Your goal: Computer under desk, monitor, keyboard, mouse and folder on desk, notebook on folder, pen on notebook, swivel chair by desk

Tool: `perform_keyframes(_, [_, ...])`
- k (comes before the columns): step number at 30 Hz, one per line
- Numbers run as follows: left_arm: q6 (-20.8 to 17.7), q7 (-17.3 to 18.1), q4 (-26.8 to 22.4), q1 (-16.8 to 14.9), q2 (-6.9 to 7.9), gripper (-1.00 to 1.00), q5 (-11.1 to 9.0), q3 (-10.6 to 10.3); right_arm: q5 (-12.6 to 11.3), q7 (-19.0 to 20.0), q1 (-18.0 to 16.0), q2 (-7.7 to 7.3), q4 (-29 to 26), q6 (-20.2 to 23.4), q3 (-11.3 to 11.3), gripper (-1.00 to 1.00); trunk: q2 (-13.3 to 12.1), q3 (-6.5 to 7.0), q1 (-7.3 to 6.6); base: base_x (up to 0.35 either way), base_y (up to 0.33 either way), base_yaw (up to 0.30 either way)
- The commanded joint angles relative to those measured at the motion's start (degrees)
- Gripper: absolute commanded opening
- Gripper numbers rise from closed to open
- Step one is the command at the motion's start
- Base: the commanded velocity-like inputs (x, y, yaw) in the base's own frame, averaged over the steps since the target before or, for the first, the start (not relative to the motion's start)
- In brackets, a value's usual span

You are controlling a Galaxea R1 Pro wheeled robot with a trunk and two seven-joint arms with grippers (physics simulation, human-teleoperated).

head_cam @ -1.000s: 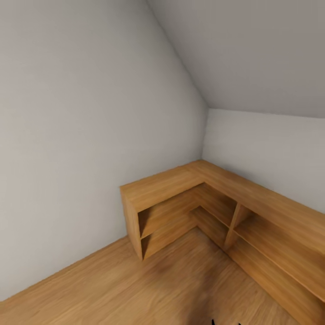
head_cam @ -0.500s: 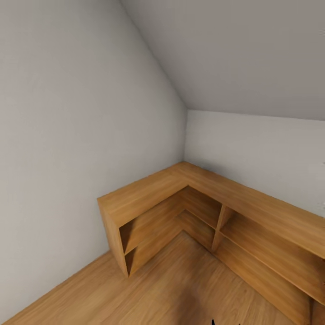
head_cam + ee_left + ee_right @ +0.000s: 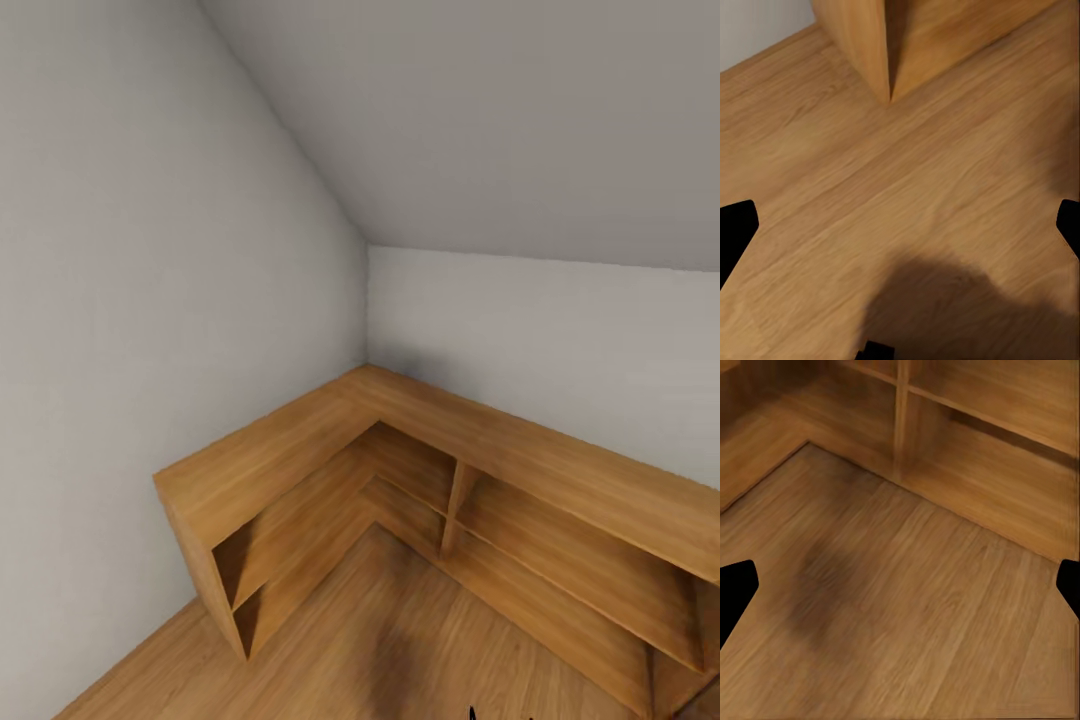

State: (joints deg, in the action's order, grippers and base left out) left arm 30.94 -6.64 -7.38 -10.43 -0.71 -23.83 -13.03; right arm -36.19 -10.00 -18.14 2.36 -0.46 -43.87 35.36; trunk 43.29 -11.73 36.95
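Observation:
I face a corner of the bedroom under its sloped white ceiling. The desk, swivel chair, computer, monitor, keyboard, mouse, folder, notebook and pen are out of view. My left gripper hangs open above the light wood floor, its black fingertips far apart with nothing between them. My right gripper is open too, over bare floor in front of shelf compartments.
A low L-shaped wooden shelf unit wraps the corner along both white walls. Its end panel stands near the left gripper and its open compartments lie ahead of the right. My shadow falls on the floor.
The whole head view has swung to the right, so the shelf unit and wall corner now sit further left in the picture. Nothing in the room itself has moved.

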Motion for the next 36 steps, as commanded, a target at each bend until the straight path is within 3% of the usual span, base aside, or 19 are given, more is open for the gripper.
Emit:
perform_keyframes(1, [0.17,-0.37,0.0,-0.03,0.01,1.0,-0.25,-0.51,-0.02,-0.5,-0.05,0.04,0.03,-0.05,0.44,1.0,0.06,-0.06,0.02,0.054,0.003,-0.29])
perform_keyframes(28, [0.33,-0.31,0.0,-0.03,0.01,1.0,-0.25,-0.43,0.05,-1.77,-0.05,0.37,0.02,-0.12,0.53,1.0,0.06,0.14,0.02,0.007,0.0,-0.283])
perform_keyframes(36, [0.26,-0.39,0.0,-0.03,0.01,1.0,-0.3,-0.39,0.14,-4.31,-0.05,1.44,0.02,-0.4,0.61,1.0,0.06,0.38,0.02,0.219,0.0,-0.276])
